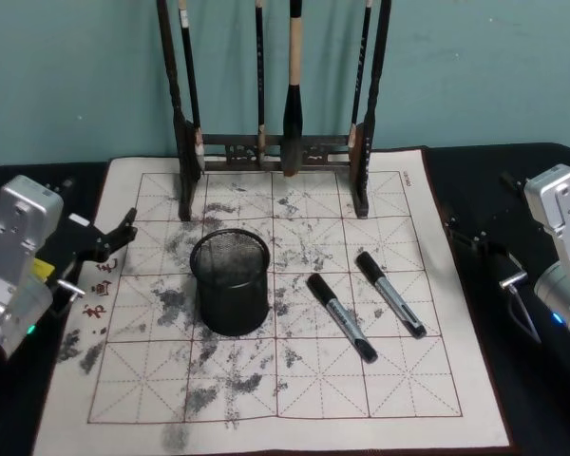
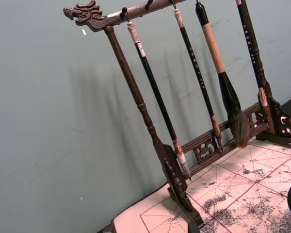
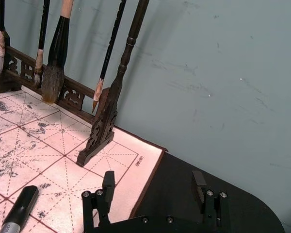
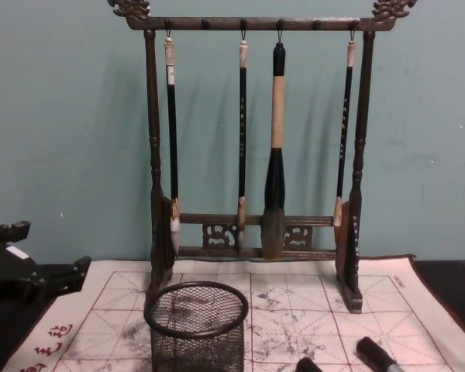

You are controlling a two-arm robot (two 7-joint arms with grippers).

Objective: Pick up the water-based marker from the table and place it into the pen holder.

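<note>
— Since nothing is gripped yet, what step does the figure show?
— By judgement, the approach. The left gripper (image 1: pixel 122 231) hovers off the left edge of the calligraphy mat (image 1: pixel 361 389), and its fingers look apart. The right gripper (image 3: pixel 153 184) hovers over the dark table (image 1: pixel 527 408) just off the mat's right edge, with its fingers plainly apart and holding nothing.

— Where is the marker?
— Two similar black markers lie flat on the mat, to the right of the pen holder (image 1: pixel 230 283), which appears empty. The left marker (image 1: pixel 342 318) lies near the holder. The right marker (image 1: pixel 389 294) lies just beside it, roughly parallel and not touching. Which one is water-based cannot be told. The right arm is the nearer to both.

— How is the pick done well?
— Probably by descending over the middle of the barrel with the fingers set across its long axis, so that it lifts level. It should then be tipped upright above the holder's rim and released low, inside the mesh.

— What stands in the way?
— The neighbouring marker, since a widely spread finger may nudge it. The brush rack (image 4: pixel 149 155), with its hanging brushes (image 4: pixel 277 155), stands behind the holder and well apart from the markers, so a high carry should stop short of it. The holder looks light and stands free, so a knock on the rim could tip it.
</note>
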